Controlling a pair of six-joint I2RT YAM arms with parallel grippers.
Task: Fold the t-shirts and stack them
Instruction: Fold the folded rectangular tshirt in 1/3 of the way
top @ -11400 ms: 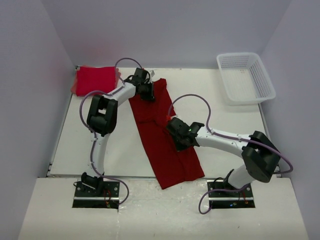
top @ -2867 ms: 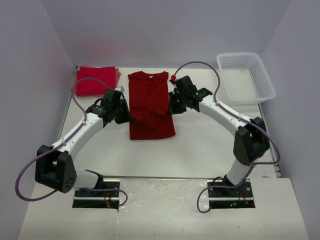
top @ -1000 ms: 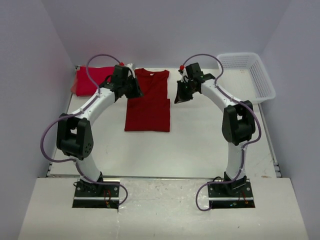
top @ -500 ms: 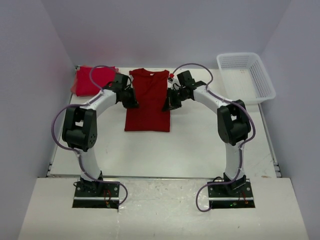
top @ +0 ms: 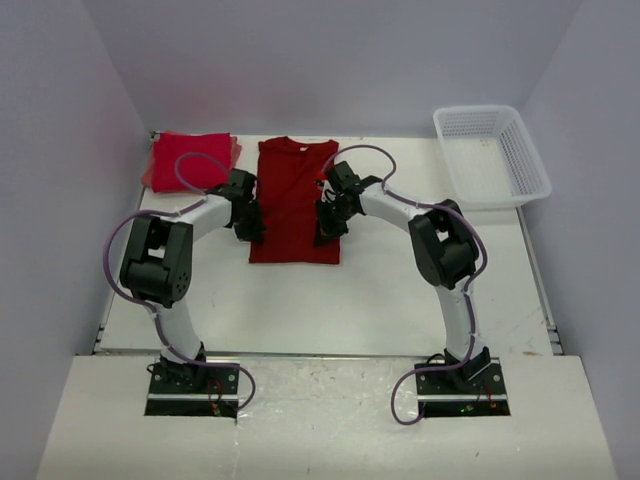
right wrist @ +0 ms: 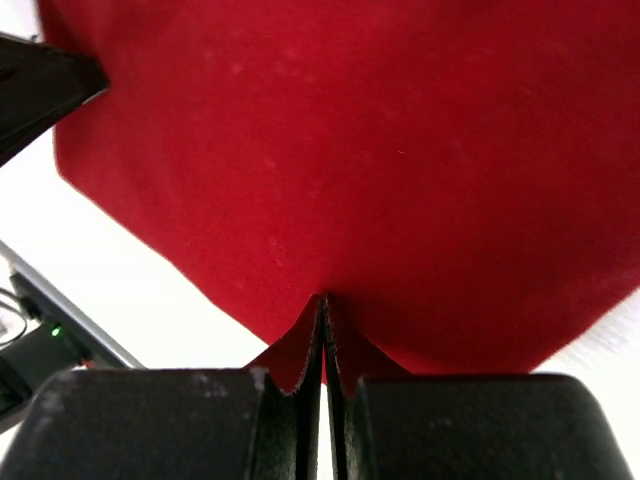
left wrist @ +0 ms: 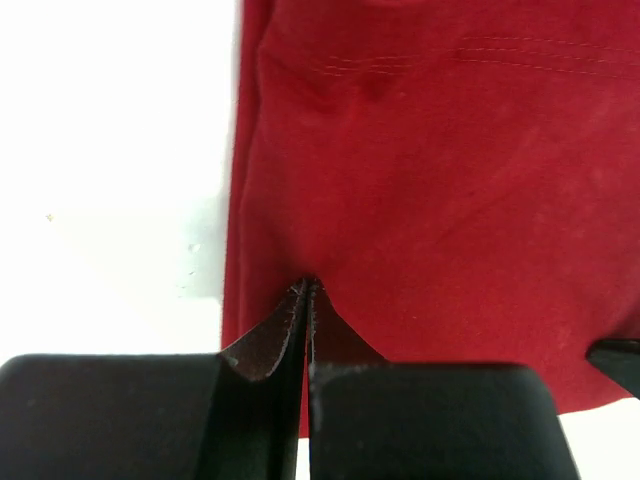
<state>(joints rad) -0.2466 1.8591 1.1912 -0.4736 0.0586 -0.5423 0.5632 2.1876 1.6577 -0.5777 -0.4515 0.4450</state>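
A dark crimson cloth t-shirt, folded into a long narrow rectangle, lies flat on the white worktop near the middle of its far half. Its long axis runs from near to far. The round neck points toward the back wall, and the straight lower edge faces the arm bases. In the left wrist view, double rows of stitching cross the cloth near the top of the picture.

The left gripper sits at the shirt's left edge, toward its near end. Its black fingers are pressed together and their tips rest on the cloth just inside that edge. The right gripper mirrors it at the right edge, with its fingers likewise closed and the tips touching the cloth close to the border. Whether either pair has pinched a fold of cloth cannot be told.

A pile of folded bright red cloth t-shirts lies in the far left corner, just apart from the crimson one. A white plastic lattice basket stands in the far right corner, well apart from both.
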